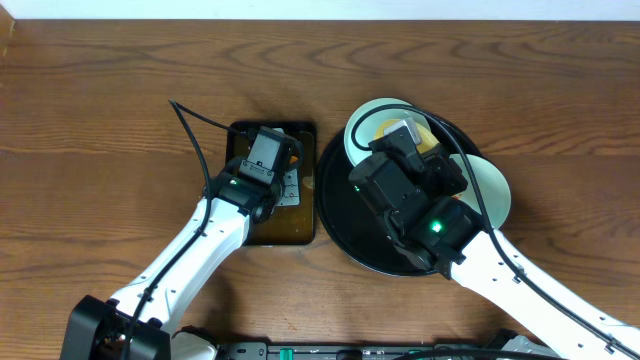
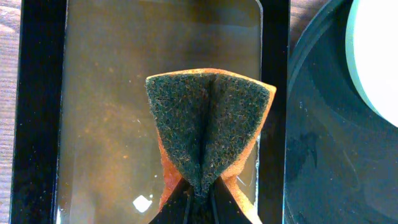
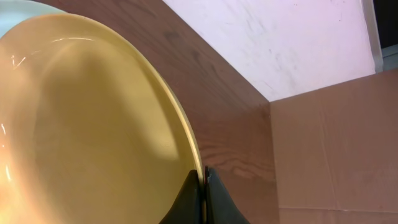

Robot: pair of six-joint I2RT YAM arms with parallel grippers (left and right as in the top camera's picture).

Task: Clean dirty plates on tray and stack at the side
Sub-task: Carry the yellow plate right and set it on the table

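The right tool (image 3: pixel 204 182) is clamped on the pale yellow round plate's (image 3: pixel 93 124) rim, at the glossy black round tray's (image 1: pixel 340 220) far edge. The left tool (image 2: pixel 199 196) pinches a folded orange, dark-faced sponge (image 2: pixel 208 124) above a dark rectangular tray (image 2: pixel 37 124).

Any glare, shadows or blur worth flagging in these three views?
Overhead: evenly lit and sharp. Left wrist: one small white glint in the rectangular tray beside the sponge. Right wrist: a broad shadow crosses the yellow plate, which is overbright at its lower left.

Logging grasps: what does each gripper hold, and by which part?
Left gripper: sponge, pinched at its folded middle. Right gripper: yellow plate, by its rim.
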